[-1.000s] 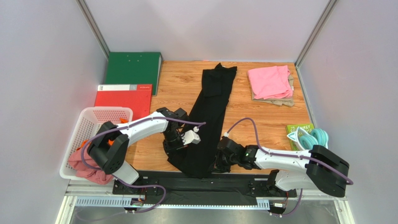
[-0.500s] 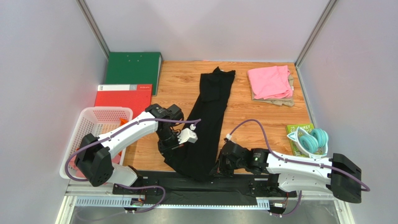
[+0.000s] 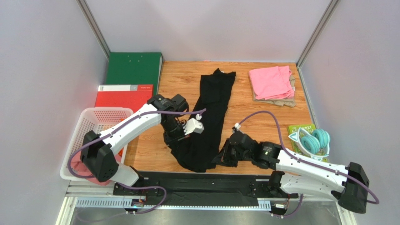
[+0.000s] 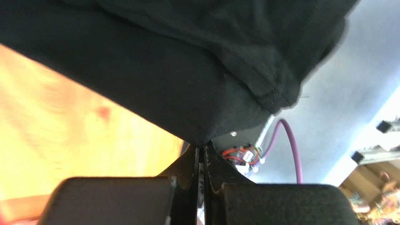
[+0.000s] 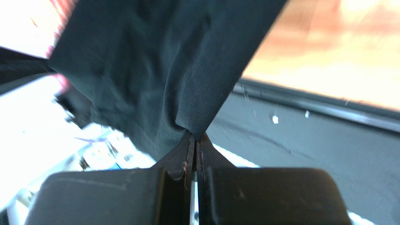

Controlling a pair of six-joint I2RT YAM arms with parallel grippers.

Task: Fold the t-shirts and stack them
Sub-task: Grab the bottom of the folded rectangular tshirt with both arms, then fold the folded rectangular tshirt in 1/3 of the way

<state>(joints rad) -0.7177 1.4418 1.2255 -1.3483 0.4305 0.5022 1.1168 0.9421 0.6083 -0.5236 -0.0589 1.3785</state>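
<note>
In the top external view I see the black t-shirt point(image 3: 212, 108) lying as a long, narrow strip on the wooden table point(image 3: 267, 124). It runs from the far middle toward the near edge, where its near end is bunched between the two arms. The left gripper point(image 3: 177, 140) sits at the left side of that near end and the right gripper point(image 3: 224, 157) at its right side; from here, cloth and wrists hide both sets of jaws. A folded pink t-shirt point(image 3: 270, 82) rests on a beige t-shirt point(image 3: 284, 101) at the far right of the table, well apart from the black one. A dusty-rose t-shirt point(image 3: 89, 177) lies in the near corner of the white basket point(image 3: 101, 112) at the left. Beyond the basket are a red binder point(image 3: 123, 96) and a green binder point(image 3: 134, 68). A pair of teal and white headphones sits at the right edge. In the left wrist view, the left gripper point(image 4: 203, 151) is closed, with the lower edge of the black t-shirt point(image 4: 164, 84) pinched between its fingertips and the cloth hanging above the table point(image 4: 47, 122). In the right wrist view, the right gripper point(image 5: 195, 138) is likewise closed, clamping a gathered fold of the black t-shirt point(image 5: 155, 70).
</note>
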